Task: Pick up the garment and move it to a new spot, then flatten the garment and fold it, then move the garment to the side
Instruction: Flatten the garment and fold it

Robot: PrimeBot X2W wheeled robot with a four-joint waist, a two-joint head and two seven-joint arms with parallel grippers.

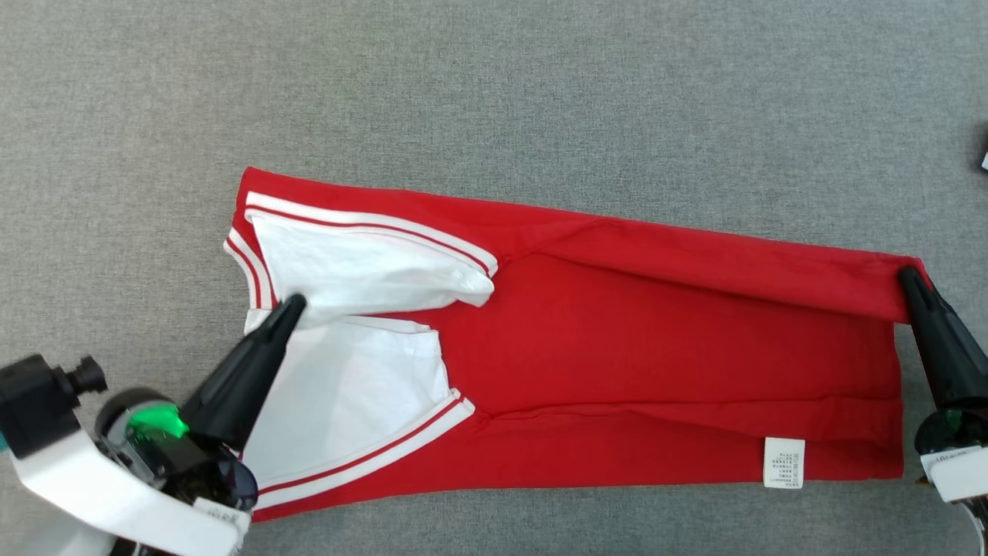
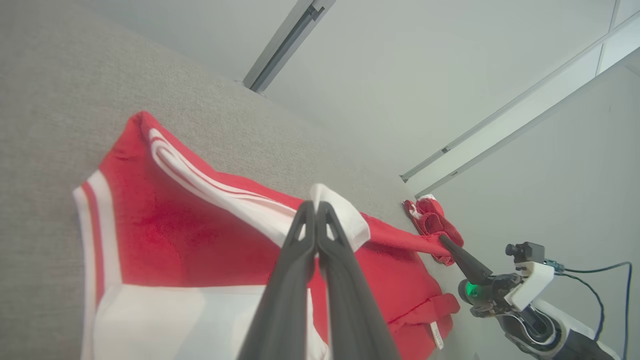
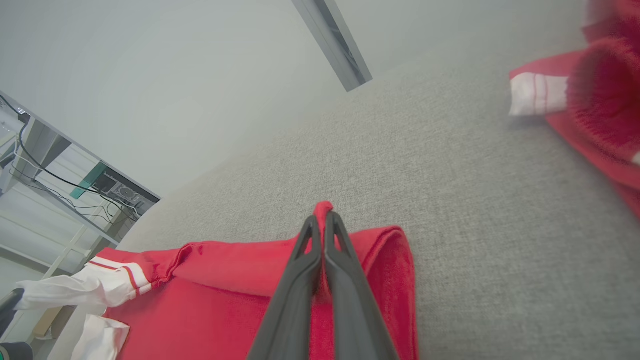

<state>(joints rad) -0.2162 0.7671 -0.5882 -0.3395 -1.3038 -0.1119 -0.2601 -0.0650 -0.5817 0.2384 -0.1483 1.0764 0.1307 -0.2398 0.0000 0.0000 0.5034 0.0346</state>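
The red garment (image 1: 656, 340) with white, red-striped sleeves (image 1: 363, 266) lies spread across the grey cloth surface (image 1: 494, 93), its far long edge folded over toward me. My left gripper (image 1: 295, 303) is shut on white sleeve fabric at the garment's left end; the pinched white cloth (image 2: 340, 212) bulges past the fingertips (image 2: 306, 212). My right gripper (image 1: 908, 275) is shut on the red folded corner (image 3: 325, 207) at the right end. A white care label (image 1: 783, 462) sits near the front right hem.
A second crumpled red garment (image 3: 600, 90) lies on the surface beyond the right end, also visible as a red garment (image 2: 432, 222) in the left wrist view. A dark object (image 1: 983, 150) touches the head view's right edge. Shelving with cables (image 3: 55, 175) stands off the surface.
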